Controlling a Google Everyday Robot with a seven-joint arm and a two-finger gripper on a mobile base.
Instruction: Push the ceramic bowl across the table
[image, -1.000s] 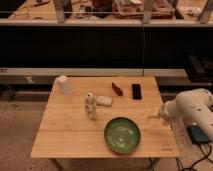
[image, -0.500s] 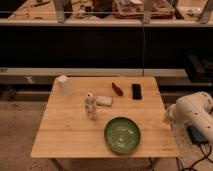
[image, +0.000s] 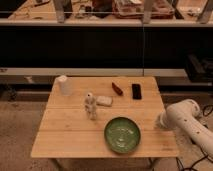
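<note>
The ceramic bowl (image: 122, 135) is wide, shallow and glossy green, and it sits on the front right part of the light wooden table (image: 65, 131). My gripper (image: 159, 121) is at the end of the white arm (image: 187, 120) that reaches in from the right. It hangs at the table's right edge, a short way right of the bowl and apart from it. It is shut and holds nothing.
A white cup (image: 63, 85) stands at the back left. A small pale figure (image: 90, 106), a white block (image: 104, 101), a red item (image: 117, 88) and a black phone (image: 136, 91) lie behind the bowl. A long dark bench (image: 100, 50) runs behind the table.
The gripper has shut. The arm has sunk lower at the table's right edge. The bowl has not moved.
</note>
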